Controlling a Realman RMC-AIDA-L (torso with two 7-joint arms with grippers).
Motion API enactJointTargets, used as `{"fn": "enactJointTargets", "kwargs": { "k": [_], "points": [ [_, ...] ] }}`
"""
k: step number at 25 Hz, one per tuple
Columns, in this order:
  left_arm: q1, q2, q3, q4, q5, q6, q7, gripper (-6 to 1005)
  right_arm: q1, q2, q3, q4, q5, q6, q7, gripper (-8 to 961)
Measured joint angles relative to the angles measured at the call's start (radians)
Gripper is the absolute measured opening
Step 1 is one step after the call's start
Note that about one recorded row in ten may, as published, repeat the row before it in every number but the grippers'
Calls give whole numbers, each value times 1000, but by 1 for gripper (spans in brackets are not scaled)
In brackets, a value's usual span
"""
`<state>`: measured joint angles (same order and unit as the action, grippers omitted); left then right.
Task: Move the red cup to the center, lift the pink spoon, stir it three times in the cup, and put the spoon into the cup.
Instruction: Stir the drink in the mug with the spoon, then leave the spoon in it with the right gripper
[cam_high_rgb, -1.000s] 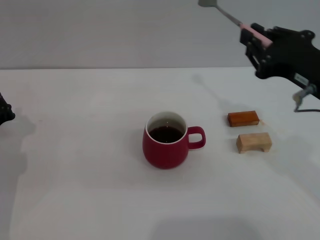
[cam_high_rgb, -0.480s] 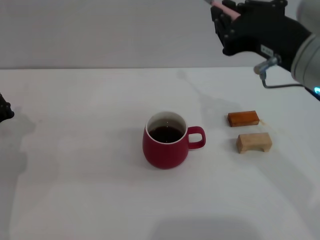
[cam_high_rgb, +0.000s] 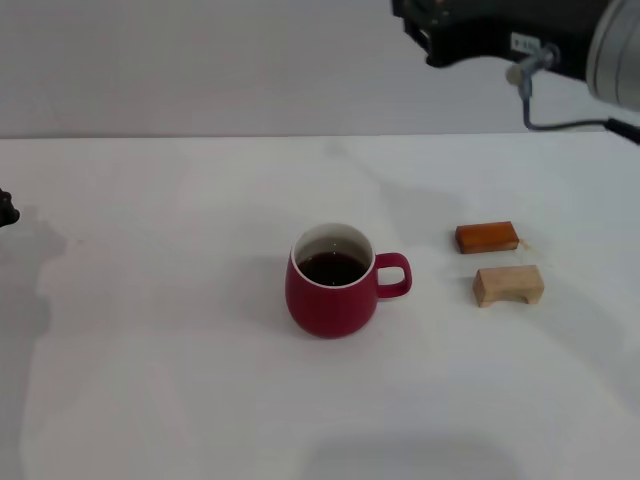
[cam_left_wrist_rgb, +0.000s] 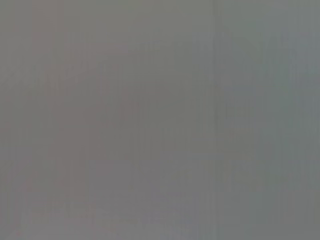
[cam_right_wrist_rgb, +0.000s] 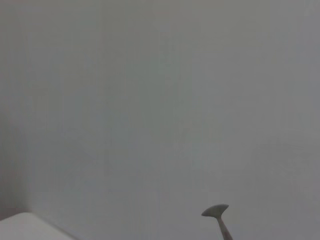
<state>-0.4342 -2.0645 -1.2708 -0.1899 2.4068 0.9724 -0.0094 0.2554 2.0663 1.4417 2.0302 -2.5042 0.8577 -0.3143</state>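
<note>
The red cup (cam_high_rgb: 333, 285) stands upright near the middle of the white table (cam_high_rgb: 150, 320), its handle pointing right and dark liquid inside. My right arm (cam_high_rgb: 500, 30) hangs high at the top right of the head view, far above and behind the cup; its fingertips are cut off by the top edge. Only the grey metal bowl and neck of the pink spoon (cam_right_wrist_rgb: 215, 211) show in the right wrist view, held up in the air against the grey wall. Its pink handle is hidden. A dark bit of my left gripper (cam_high_rgb: 6, 211) sits at the table's far left edge.
Two small blocks lie right of the cup: an orange-brown one (cam_high_rgb: 487, 237) and a pale wooden one (cam_high_rgb: 508, 285) just in front of it. A grey wall rises behind the table. The left wrist view is plain grey.
My right arm has risen and swung left, carrying the spoon out over the top edge of the head view. The cup and blocks have not moved.
</note>
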Motion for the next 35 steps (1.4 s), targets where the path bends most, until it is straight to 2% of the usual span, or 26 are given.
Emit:
{"fn": "enactJointTargets", "kwargs": {
  "k": [1,4,6,9,11,12,16,17,21,24,25,26,27,30,31,35],
  "points": [
    [-1,0,-1,-1,0,0,-2,-2,36,-2,43,-3,54,53,-15,149],
    [-2,-1,-1,-2,0,0,-2,-2,59,0,93,-4,103,102,-39,149],
    [-3,-2,-1,-2,0,0,-2,-2,101,2,185,-2,187,208,-52,149],
    [-3,-2,-2,-3,0,0,-2,-2,133,0,242,-3,228,279,-52,149],
    [-3,-2,-2,-3,0,0,-2,-2,189,1,321,-16,241,401,-43,149],
    [-3,-2,-2,-3,0,0,-2,-2,189,1,321,-16,241,401,-43,149],
    [-7,-3,-3,-5,0,0,-2,-2,298,-1,406,-95,232,591,-21,149],
    [-7,-3,-3,-5,0,0,-2,-2,298,-1,406,-95,232,591,-21,149],
    [-10,-5,-3,-5,0,1,-3,-2,397,-8,450,-189,222,727,-18,149],
    [-11,-6,-2,-5,0,1,-3,-2,434,-14,463,-218,219,772,-18,148],
    [-11,-6,-2,-5,0,1,-3,-2,456,-19,468,-238,217,793,-18,148],
    [-11,-6,-2,-5,0,2,-3,-2,489,-34,470,-275,215,814,-20,148],
    [-11,-6,-2,-5,0,2,-3,-2,489,-34,470,-275,215,814,-20,148],
    [-9,-7,-2,-11,0,2,-4,-2,535,-62,471,-330,215,836,-32,148],
    [-7,-8,-2,-15,0,2,-4,-2,557,-80,473,-361,215,842,-46,148],
    [-7,-8,-2,-15,0,0,-8,-2,579,-96,477,-385,215,851,-81,148]
  ]
}}
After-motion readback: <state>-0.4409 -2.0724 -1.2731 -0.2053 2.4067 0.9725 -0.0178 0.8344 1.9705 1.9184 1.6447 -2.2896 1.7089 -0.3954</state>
